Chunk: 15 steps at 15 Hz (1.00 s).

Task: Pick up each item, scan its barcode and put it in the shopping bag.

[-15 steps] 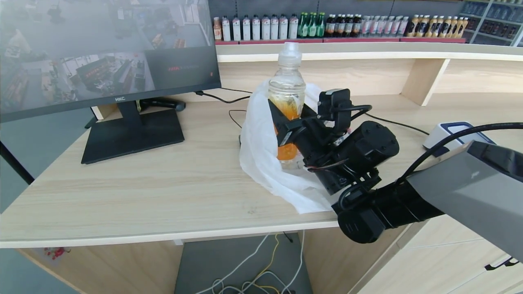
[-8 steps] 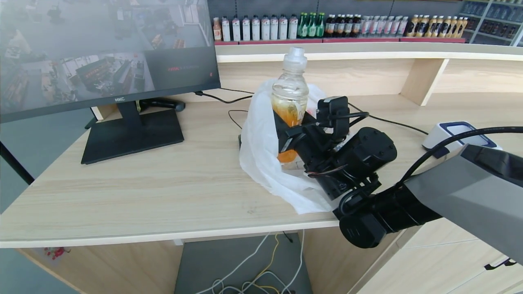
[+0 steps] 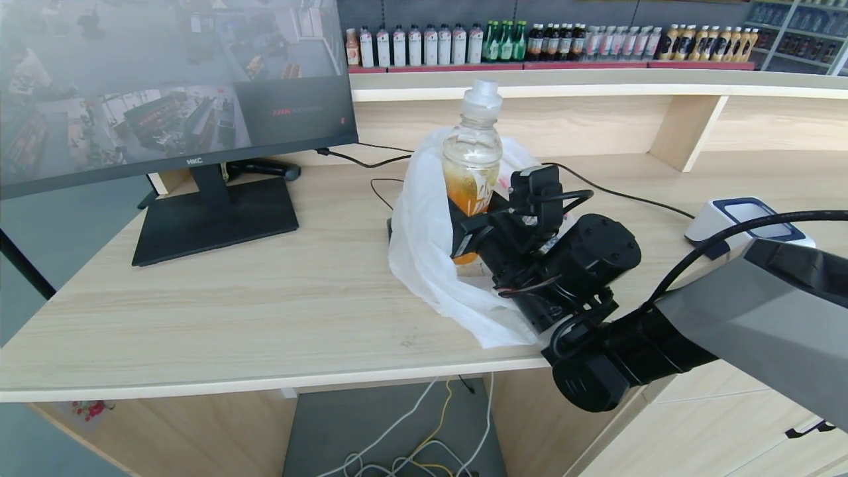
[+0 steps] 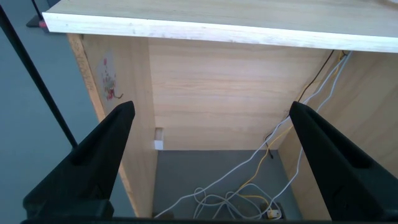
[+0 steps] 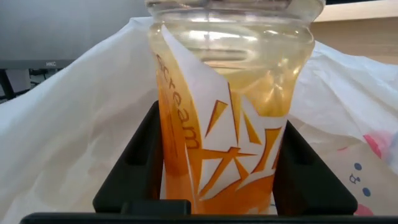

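A clear bottle [image 3: 472,165] with an orange label and a pale cap stands upright, held with its lower part inside the white shopping bag [image 3: 424,252] on the counter. My right gripper [image 3: 472,228] is shut on the bottle's lower body, one finger on each side. In the right wrist view the bottle [image 5: 230,118] sits between both black fingers [image 5: 134,162], with the bag [image 5: 68,149] behind it. A white barcode scanner [image 3: 745,222] rests on the counter at the right. My left gripper [image 4: 211,155] hangs open below the counter's edge, holding nothing.
A monitor [image 3: 165,86] on a black stand occupies the counter's left. Cables [image 3: 377,159] run behind the bag. A raised wooden shelf [image 3: 596,93] backs the counter, with rows of bottles beyond it. Under the counter lie loose wires [image 4: 249,180].
My right gripper has carried the bottle slightly right and lower into the bag. The left arm has not moved.
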### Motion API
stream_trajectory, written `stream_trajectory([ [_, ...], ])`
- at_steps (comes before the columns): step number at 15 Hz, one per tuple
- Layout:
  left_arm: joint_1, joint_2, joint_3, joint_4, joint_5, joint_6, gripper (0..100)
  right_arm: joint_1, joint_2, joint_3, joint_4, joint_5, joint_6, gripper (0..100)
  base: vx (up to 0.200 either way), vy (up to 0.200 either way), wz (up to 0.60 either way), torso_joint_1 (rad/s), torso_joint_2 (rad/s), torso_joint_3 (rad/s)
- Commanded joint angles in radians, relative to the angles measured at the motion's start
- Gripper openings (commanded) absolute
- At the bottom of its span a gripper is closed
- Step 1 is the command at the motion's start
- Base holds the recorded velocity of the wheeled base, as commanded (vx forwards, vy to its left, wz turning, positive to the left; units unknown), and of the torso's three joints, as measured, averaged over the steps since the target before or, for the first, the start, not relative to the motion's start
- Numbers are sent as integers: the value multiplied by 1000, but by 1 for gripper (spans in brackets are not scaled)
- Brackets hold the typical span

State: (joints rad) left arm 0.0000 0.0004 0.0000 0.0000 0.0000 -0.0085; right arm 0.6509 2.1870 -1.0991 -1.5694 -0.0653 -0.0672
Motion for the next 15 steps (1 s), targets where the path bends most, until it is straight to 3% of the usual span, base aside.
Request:
stream_trajectory([
  [1,0,0,0,0,0,-1,100,1,-3,19,-1,-1,0,0,0,0,0,0,0,0],
  [10,0,0,0,0,0,1,100,-2,-9,25,-1,-1,-3,0,0,0,0,0,0,0],
  [11,0,0,0,0,0,-1,100,-2,-9,28,-1,-1,-5,100,0,0,0,0,0,0],
  [15,-2,0,0,0,0,1,100,-2,-13,27,-1,-7,-3,100,0,0,0,0,0,0],
])
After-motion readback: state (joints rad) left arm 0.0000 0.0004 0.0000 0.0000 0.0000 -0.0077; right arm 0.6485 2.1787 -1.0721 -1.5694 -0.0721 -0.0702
